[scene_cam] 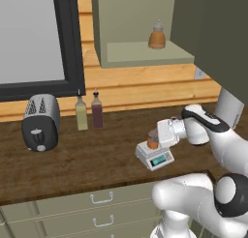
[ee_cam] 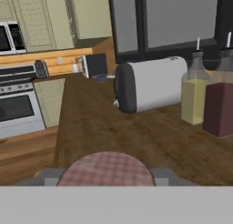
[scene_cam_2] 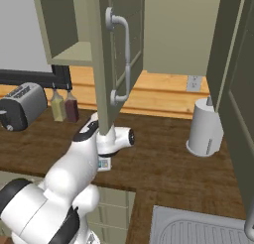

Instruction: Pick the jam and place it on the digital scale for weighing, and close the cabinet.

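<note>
Two bottles (scene_cam: 89,112) beside toaster (scene_cam: 41,122)

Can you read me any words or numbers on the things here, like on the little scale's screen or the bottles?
No words or numbers can be read anywhere.
Digital scale: its teal display is lit but too small and blurred to read.
Jam: no label legible.
Two bottles by the toaster: plain, no writing.
Beehive bottle in the cabinet: nothing legible.

Orange jam (scene_cam: 153,141), light-grey digital scale (scene_cam: 156,158), olive-green cabinet (scene_cam_2: 110,49)
</note>
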You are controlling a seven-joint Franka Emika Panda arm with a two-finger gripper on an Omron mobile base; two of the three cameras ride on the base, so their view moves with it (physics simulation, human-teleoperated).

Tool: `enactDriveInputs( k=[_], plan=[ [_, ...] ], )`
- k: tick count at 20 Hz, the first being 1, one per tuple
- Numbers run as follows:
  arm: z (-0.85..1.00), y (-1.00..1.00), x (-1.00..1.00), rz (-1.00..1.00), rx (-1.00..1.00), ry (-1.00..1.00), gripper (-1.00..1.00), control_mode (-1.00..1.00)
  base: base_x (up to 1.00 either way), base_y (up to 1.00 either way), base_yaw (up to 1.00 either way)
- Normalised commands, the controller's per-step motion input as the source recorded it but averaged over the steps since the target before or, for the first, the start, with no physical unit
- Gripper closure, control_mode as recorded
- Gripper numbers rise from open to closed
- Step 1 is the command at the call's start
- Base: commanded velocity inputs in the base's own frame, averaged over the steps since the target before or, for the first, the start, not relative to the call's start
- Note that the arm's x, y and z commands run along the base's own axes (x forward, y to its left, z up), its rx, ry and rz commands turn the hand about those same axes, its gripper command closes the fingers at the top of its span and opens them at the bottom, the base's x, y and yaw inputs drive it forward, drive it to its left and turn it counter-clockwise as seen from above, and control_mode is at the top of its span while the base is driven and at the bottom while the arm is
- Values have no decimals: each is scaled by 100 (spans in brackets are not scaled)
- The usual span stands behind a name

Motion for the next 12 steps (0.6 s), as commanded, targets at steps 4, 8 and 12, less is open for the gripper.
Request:
enactDriveInputs(
  k=[4, 8, 12],
  plan=[
    [-12, -37, 0, 6, 0, 0, 100, -100, 0, 0, 0],
    [-4, -14, 12, 2, 0, 0, 100, -100, 0, 0, 0],
    [-1, -6, 28, 0, 0, -2, 100, -100, 0, 0, 0]
  ],
)
